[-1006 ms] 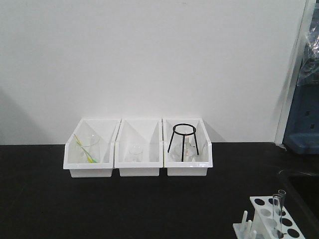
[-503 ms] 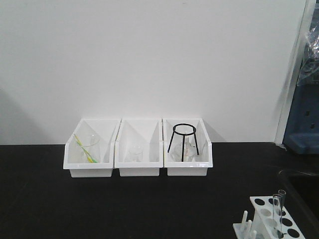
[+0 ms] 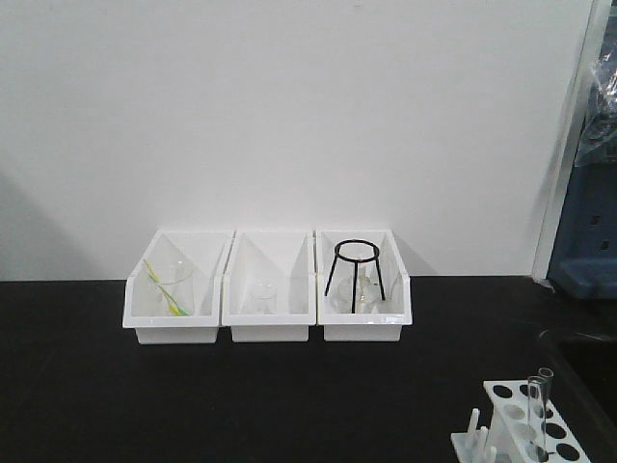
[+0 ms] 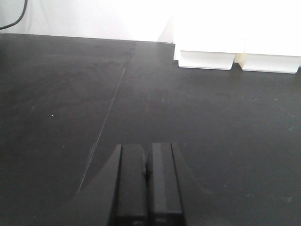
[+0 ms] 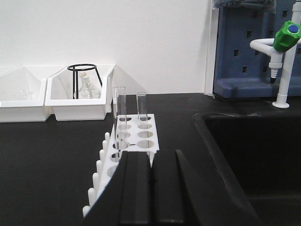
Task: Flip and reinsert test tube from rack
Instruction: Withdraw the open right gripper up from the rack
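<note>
The white rack (image 3: 525, 426) stands at the front right of the black bench, with pegs along its left side. In the right wrist view the rack (image 5: 135, 136) holds two clear test tubes, one taller (image 5: 119, 113) and one shorter (image 5: 141, 110), both upright. The front view shows the tubes (image 3: 537, 415) in the rack. My right gripper (image 5: 151, 157) is shut and empty, just in front of the rack's near end. My left gripper (image 4: 147, 150) is shut and empty over bare black bench, far from the rack.
Three white open-fronted bins (image 3: 268, 285) stand against the back wall; one holds a black wire tripod (image 3: 354, 270), others glassware. A black sink (image 5: 254, 160) lies right of the rack, with a green-capped tap (image 5: 285, 52) and a blue pegboard (image 5: 244, 47).
</note>
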